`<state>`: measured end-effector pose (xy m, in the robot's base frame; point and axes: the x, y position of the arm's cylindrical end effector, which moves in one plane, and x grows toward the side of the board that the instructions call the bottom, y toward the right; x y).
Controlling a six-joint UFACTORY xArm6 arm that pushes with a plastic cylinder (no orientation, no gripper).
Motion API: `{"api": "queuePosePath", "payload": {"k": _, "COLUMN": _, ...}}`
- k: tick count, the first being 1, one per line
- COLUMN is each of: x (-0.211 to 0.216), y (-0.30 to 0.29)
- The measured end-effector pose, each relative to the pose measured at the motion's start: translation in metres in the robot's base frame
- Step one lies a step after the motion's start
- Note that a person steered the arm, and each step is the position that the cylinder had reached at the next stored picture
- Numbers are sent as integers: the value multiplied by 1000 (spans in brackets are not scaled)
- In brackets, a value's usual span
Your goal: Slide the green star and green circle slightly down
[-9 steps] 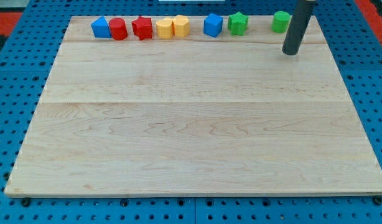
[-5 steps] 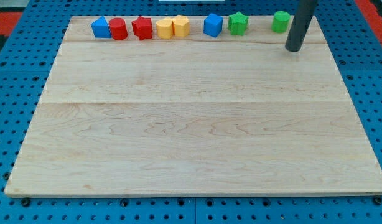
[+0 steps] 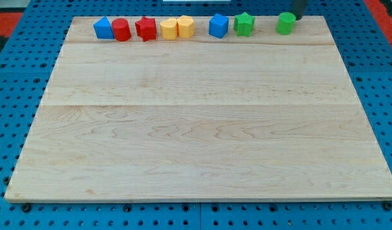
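Green star (image 3: 244,24) sits unpushed and green circle (image 3: 286,23) slightly nudged at top edge, my tip (image 3: 297,17) just above-right of circle; no claw fitted.

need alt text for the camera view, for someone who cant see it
My tip sits at the view's top edge, just up and right of the green circle, with the green star to the circle's left. Blue, red and yellow blocks continue that row leftward along the top of a wooden board.
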<state>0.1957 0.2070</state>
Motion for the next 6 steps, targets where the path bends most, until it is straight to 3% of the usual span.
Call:
{"api": "queuePosePath", "payload": {"k": 3, "x": 70, "y": -7}}
{"api": "queuePosePath", "payload": {"k": 5, "x": 22, "y": -13}}
{"api": "queuePosePath", "payload": {"k": 6, "x": 21, "y": -24}}
